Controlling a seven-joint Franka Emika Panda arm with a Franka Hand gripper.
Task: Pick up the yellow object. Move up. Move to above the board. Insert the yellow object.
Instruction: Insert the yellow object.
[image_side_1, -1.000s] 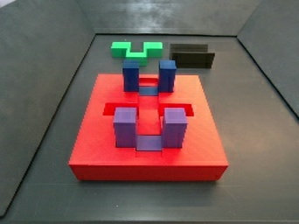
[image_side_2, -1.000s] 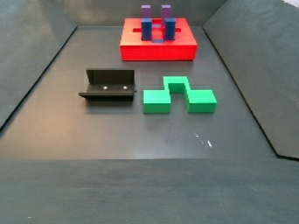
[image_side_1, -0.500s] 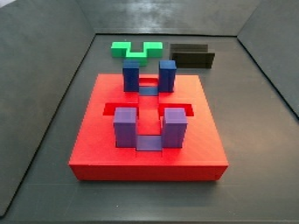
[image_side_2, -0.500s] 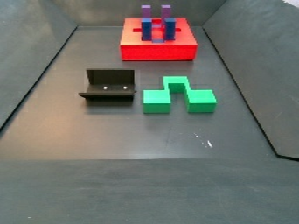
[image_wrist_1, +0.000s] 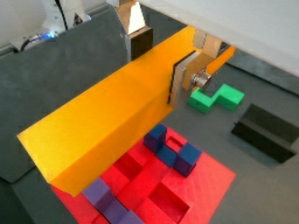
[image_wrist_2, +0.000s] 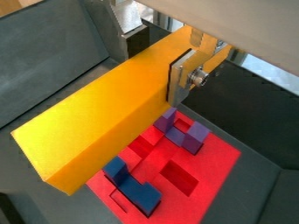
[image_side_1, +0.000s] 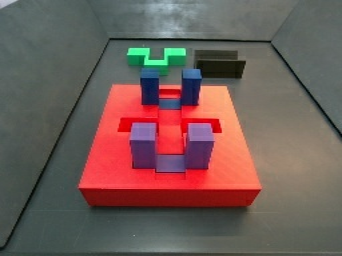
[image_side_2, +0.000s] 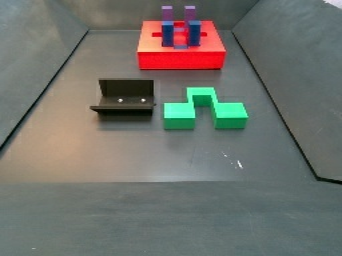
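In both wrist views my gripper (image_wrist_1: 162, 66) (image_wrist_2: 146, 61) is shut on the yellow object (image_wrist_1: 117, 114) (image_wrist_2: 105, 114), a long yellow-orange bar clamped between the silver fingers (image_wrist_1: 184, 77). The bar hangs well above the board (image_wrist_1: 216, 188) (image_wrist_2: 216, 157), a red slab with recessed slots. The board carries blue posts (image_side_1: 191, 85) and purple posts (image_side_1: 201, 145). It also shows in both side views (image_side_1: 167, 175) (image_side_2: 181, 60). Neither side view shows the gripper or the bar.
A green notched block (image_side_1: 158, 57) (image_side_2: 203, 108) (image_wrist_1: 216, 96) lies on the dark floor beyond the board. The dark fixture (image_side_1: 221, 63) (image_side_2: 123, 98) (image_wrist_1: 267, 133) stands beside it. Grey walls enclose the floor.
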